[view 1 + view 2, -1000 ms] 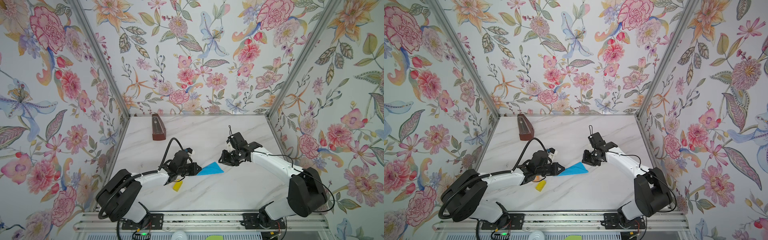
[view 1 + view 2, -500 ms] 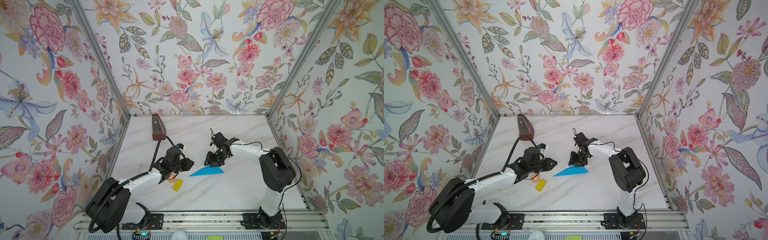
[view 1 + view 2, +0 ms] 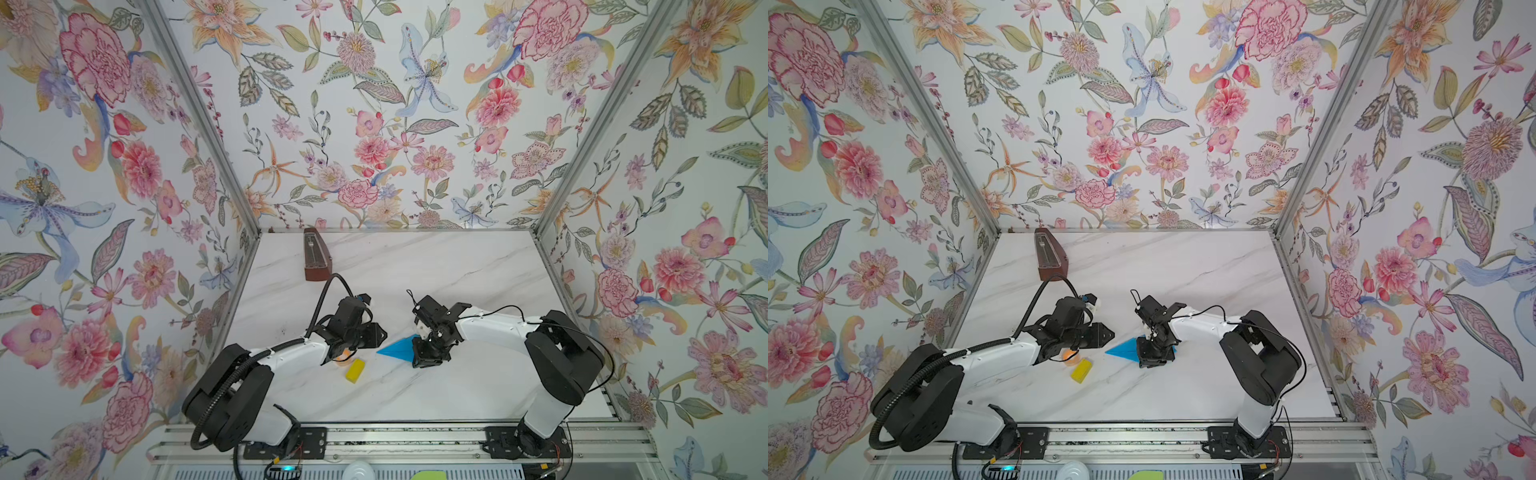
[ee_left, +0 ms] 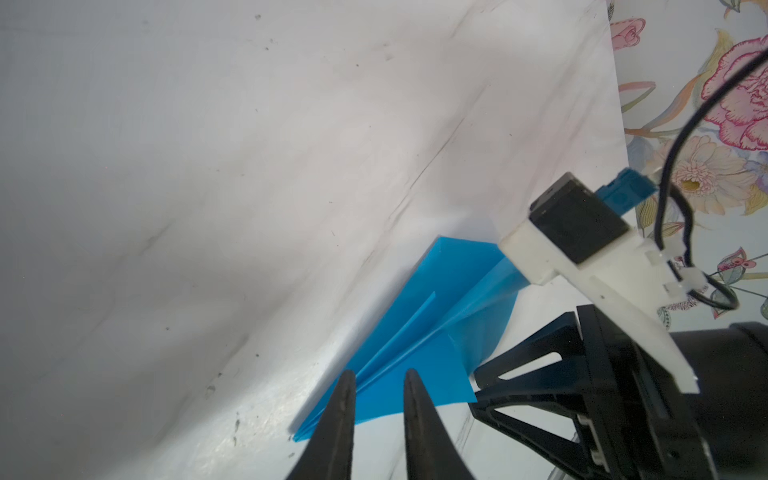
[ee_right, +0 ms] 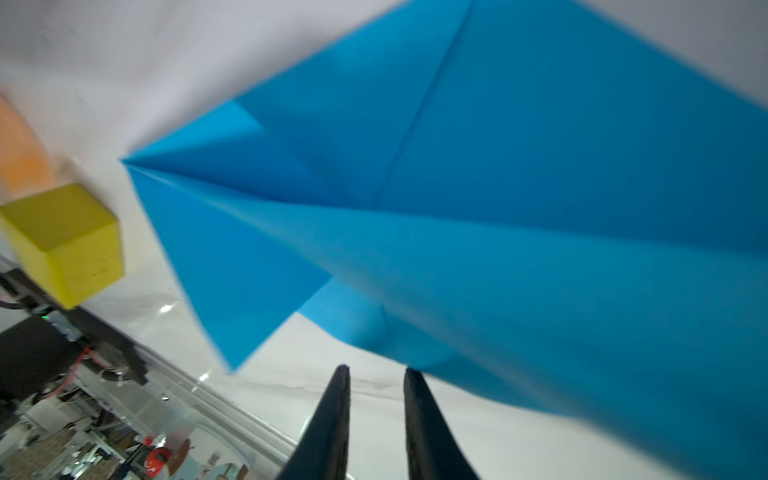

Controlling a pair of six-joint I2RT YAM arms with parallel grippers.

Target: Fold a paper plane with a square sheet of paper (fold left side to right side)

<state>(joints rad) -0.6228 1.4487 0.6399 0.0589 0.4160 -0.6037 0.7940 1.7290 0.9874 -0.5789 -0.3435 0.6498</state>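
The square sheet of paper [image 3: 394, 350] [image 3: 1121, 350] is bright blue and folded into a flat pointed shape with layered creases, its tip pointing left on the marble table. My left gripper [image 3: 383, 333] [image 3: 1111, 333] hovers just behind that tip, and in the left wrist view its fingers [image 4: 379, 376] stand a little apart over the paper [image 4: 419, 332] with nothing between them. My right gripper [image 3: 424, 359] [image 3: 1151, 359] points down at the paper's wide end. In the right wrist view it [image 5: 376, 370] is narrowly open at the edge of a raised flap [image 5: 519, 257], gripping nothing.
A yellow block [image 3: 354, 370] [image 3: 1081, 370] [image 5: 66, 245] lies just left of the paper's tip, near the front. A small orange thing [image 3: 345, 354] sits under my left wrist. A brown wooden metronome [image 3: 316, 259] [image 3: 1050, 257] stands at the back left. Floral walls enclose three sides.
My right gripper swung left, then down from behind the paper onto its wide end. The paper stayed in about the same place. My left gripper backed off to the left, then returned near the tip.
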